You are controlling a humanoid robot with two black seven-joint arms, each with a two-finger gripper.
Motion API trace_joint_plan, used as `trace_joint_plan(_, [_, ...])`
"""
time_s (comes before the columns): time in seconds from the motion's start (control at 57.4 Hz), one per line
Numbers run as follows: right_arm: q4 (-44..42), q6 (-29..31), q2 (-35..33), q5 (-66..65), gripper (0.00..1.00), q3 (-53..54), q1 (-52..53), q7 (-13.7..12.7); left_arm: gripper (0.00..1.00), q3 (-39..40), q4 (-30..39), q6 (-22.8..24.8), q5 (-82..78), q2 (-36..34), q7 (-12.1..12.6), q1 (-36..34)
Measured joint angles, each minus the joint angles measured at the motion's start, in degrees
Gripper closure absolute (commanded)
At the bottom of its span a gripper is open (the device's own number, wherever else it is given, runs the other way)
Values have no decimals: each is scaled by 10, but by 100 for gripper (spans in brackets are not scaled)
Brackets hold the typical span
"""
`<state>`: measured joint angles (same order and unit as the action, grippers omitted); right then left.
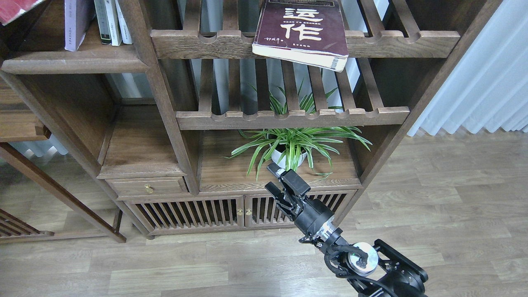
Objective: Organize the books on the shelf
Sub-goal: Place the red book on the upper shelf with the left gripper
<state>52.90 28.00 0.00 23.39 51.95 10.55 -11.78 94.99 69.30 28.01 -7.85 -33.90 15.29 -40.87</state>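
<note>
The solid dark-brown shelf board [74, 64] is at the upper left. A pale lavender book [75, 22] stands upright on it. Only a corner of the red book [12, 6] shows at the top left edge; what holds it is out of view, as is my left gripper. The thick maroon book [303, 31] with big white characters lies flat on the upper slatted rack, overhanging its front rail. My right gripper [273, 180] is low in the middle, in front of the cabinet, far below the books, with its fingers apart and empty.
Thin white and grey-spined books [111, 20] stand upright right of the lavender one. A potted spider plant [293, 144] sits just behind my right gripper. Two slatted racks [288, 117] span the middle bay. A white curtain [486, 74] hangs at the right.
</note>
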Motion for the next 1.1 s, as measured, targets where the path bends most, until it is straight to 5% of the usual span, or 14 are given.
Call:
trace_joint_plan(0.575, [0,0,0,-4,5,-1,5,0,100,42,-5,0,-99,-1,-13,-6])
trace_joint_plan(1.098, [-4,0,0,-4,5,-2,4,0,100,7,-34,-39,-273,14,-138,-6])
